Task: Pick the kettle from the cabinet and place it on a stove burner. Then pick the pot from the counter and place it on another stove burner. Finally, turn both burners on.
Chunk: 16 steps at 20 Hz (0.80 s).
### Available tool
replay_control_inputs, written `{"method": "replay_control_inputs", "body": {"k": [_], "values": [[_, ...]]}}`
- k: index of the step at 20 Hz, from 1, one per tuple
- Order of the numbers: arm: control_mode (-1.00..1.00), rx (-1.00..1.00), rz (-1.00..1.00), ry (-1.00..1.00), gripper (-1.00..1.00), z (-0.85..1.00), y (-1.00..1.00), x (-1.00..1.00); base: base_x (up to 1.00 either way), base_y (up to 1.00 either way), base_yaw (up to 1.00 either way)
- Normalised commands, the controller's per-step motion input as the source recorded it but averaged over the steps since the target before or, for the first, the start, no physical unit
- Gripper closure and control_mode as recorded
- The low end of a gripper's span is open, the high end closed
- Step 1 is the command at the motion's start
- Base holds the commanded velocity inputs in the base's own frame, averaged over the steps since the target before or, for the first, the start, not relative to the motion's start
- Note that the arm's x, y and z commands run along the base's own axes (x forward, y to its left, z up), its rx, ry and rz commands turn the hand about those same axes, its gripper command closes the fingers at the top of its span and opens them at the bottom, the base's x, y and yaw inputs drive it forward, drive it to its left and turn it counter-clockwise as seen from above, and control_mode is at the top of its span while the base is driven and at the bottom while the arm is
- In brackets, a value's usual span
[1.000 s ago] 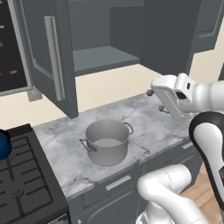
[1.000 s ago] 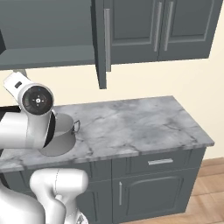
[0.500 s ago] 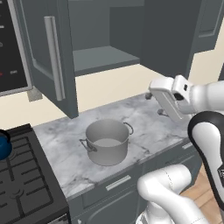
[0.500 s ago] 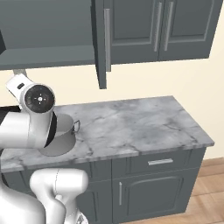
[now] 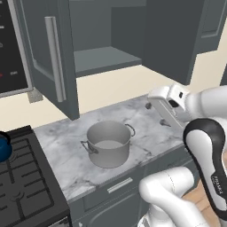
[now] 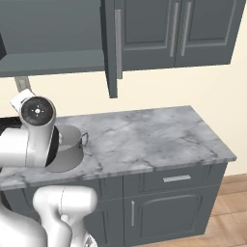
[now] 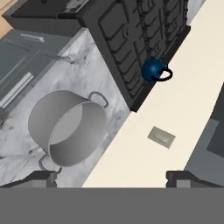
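Observation:
The grey pot [image 5: 108,144] stands on the marble counter [image 5: 146,128], under the open cabinet [image 5: 102,60] with its bare shelf. My gripper [image 5: 156,114] hovers open above the counter to the right of the pot, apart from it, with nothing between its fingers. The dark-blue kettle [image 5: 3,149] sits on a back burner of the black stove [image 5: 22,177] at the far left. In the hand view the pot [image 7: 65,127] lies left of centre, the kettle [image 7: 153,70] rests on the stove [image 7: 131,30] beyond it, and the fingertips [image 7: 41,177] stand wide apart. The arm half hides the pot [image 6: 75,144].
The cabinet's open door [image 5: 53,57] with its long silver handle hangs above the counter's left part. A microwave [image 5: 9,44] is above the stove. A wall outlet [image 7: 162,136] sits behind the counter. Bare marble [image 6: 154,135] stretches to the right.
My hand has sunk a little and drifted left toward the pot. The gripper stays open. Pot and kettle have not moved.

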Motion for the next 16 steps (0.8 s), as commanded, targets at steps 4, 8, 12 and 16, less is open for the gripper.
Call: {"method": "replay_control_inputs", "body": {"k": [4,8,12,16], "values": [[-1.00,-0.07,-0.12,0.06,-1.00,-0.39,0.00,0.07,0.00,0.00,0.00],[-1.00,-0.07,-0.10,0.06,-1.00,-0.37,0.00,0.12,0.00,0.00,0.00],[-1.00,-0.07,-0.07,0.09,-1.00,-0.36,0.00,0.13,0.00,0.00,0.00],[-1.00,-0.07,0.00,0.06,-1.00,-0.31,0.00,0.10,0.00,0.00,0.00]]}}
